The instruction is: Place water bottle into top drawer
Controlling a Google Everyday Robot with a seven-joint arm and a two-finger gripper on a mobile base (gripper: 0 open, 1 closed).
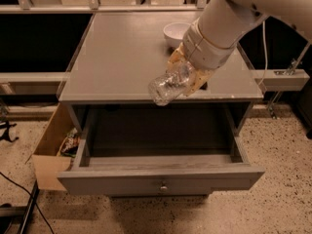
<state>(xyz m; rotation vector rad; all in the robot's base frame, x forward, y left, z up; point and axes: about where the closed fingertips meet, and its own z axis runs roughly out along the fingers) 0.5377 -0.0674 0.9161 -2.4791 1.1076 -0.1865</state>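
Gripper: the two-finger gripper [187, 75] hangs over the front edge of the cabinet top, at about 2 o'clock from the middle of the view. Its yellowish fingers [174, 60] are clamped on the bottle.
Arm: the white arm [222, 26] reaches in from 1 o'clock.
Water bottle: the clear ribbed water bottle [165, 88] is held in the air, tilted, with its free end pointing toward 8 o'clock. It crosses the front edge of the top, above the drawer's back part.
Top drawer: the grey top drawer [161, 177] is pulled out wide at 6 o'clock from the bottle. A small round knob [163, 185] sits at the centre of its front panel.
Cabinet top: a flat grey cabinet top [122, 57].
Bowl: a white bowl [174, 31] stands at 12 o'clock from the gripper, near the back of the top.
Cardboard box: a tan cardboard box [48, 155] sits on the floor just beside the drawer, at its 9 o'clock.
Floor: a speckled floor [280, 179], with a black cable [19, 189] at 7 o'clock.
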